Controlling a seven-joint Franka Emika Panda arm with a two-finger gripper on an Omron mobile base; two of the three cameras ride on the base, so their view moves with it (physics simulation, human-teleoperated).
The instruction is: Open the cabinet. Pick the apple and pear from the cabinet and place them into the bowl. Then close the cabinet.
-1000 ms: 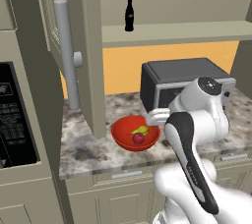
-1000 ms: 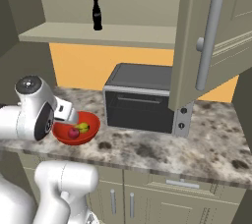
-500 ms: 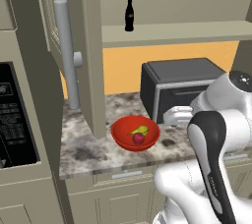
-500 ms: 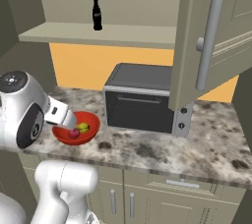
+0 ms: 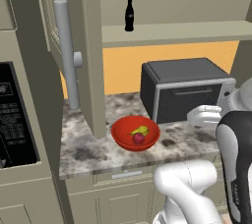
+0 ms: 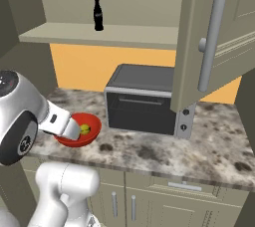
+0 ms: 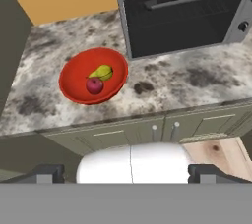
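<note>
The cabinet stands open, its left door [image 5: 93,46] and right door [image 6: 199,42] swung out, each with a long grey bar handle [image 6: 211,42]. The red bowl [image 5: 123,128] sits on the counter in front of the left door. Inside it lie the dark-red apple [image 5: 139,138] and the yellow-green pear [image 5: 140,130]. The hand view looks down on the bowl [image 7: 74,73], apple [image 7: 94,85] and pear [image 7: 102,72] from above and behind. My gripper [image 7: 127,174] is open and empty, its fingertips [image 7: 47,173] far apart, drawn back from the bowl.
A dark cola bottle [image 5: 129,15] stands on the cabinet shelf. A black toaster oven [image 5: 182,90] sits on the speckled counter [image 5: 88,152] right of the bowl. A black built-in oven [image 5: 15,120] is at the far left. Low drawers and doors [image 7: 162,127] run below the counter.
My arm has drawn back from above the bowl, swinging rightward in the left base view. The gripper has stayed open. The apple and pear stay in the bowl.
</note>
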